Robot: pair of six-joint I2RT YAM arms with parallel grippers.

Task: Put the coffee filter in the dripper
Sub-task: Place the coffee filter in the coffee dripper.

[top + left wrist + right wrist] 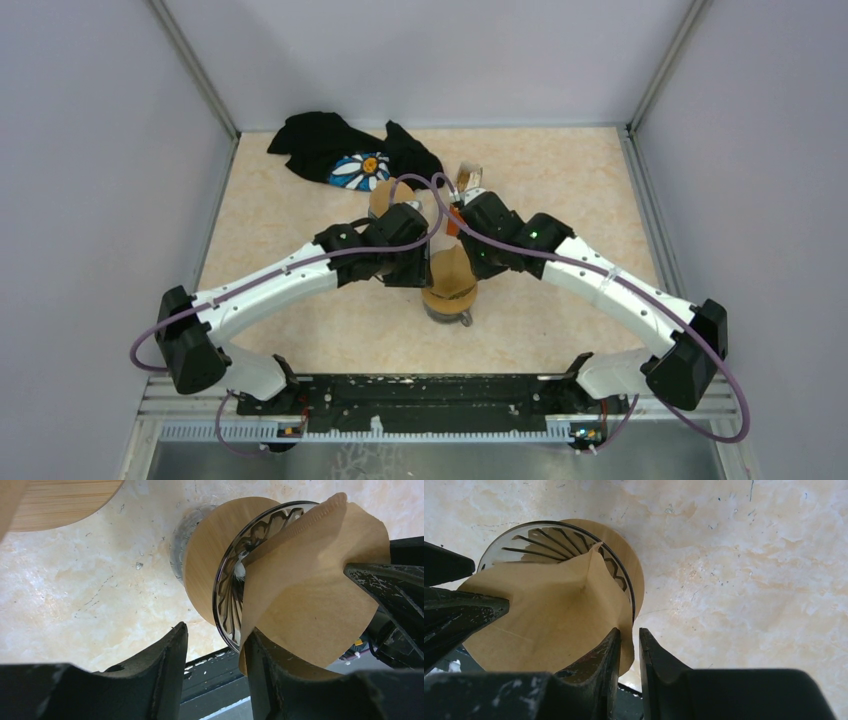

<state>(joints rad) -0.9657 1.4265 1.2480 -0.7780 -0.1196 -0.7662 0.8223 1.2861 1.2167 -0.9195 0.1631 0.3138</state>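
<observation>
Counting one brown coffee filter sitting partly inside one glass dripper on the bench, I lean both arms inward over them, my left end effector parted beside the paper, my right end effector nearly together at its edge, grip unclear.

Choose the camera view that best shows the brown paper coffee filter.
Left wrist view: the brown paper coffee filter is large and close, its crimped seam clear against the ribbed glass dripper. The right wrist view shows it large too, but its lower edge is hidden. The top external view shows only a small brown shape.
</observation>
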